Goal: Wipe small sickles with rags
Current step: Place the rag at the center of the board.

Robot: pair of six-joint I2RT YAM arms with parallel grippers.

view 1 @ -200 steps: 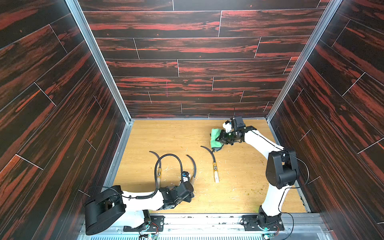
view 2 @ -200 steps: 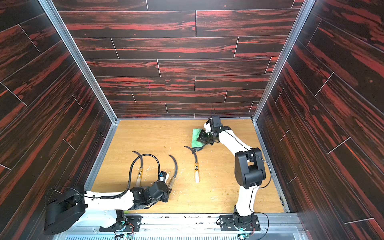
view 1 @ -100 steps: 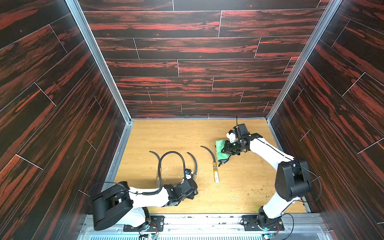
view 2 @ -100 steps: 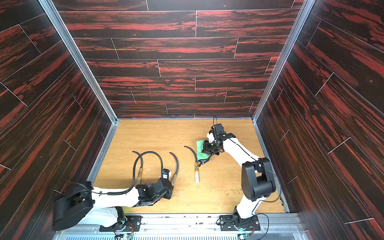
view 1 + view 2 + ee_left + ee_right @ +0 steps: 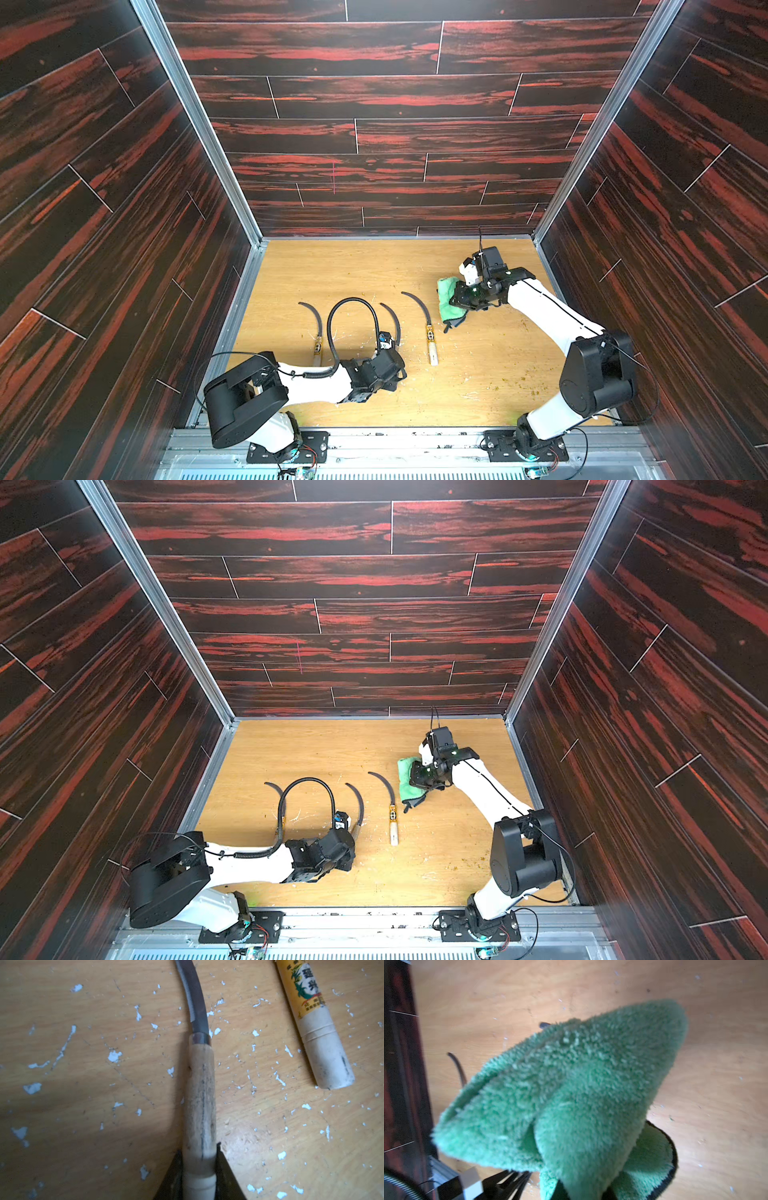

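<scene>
Nearest, the plain pale wooden handle of the middle small sickle (image 5: pixel 200 1105) is clamped in the left gripper (image 5: pixel 199 1180), whose jaws are narrowed onto it. Its long axis runs 6 to 12 o'clock in both top views, and the dark blade tip curves toward 11. The left labelled small sickle (image 5: pixel 318 324) and the right labelled small sickle (image 5: pixel 428 328) lie likewise on the scratched wooden table (image 5: pixel 478 374). Farther, at 2 o'clock, the folded green fluffy rag (image 5: pixel 445 299) is gripped by the right gripper (image 5: pixel 584 1190)
</scene>
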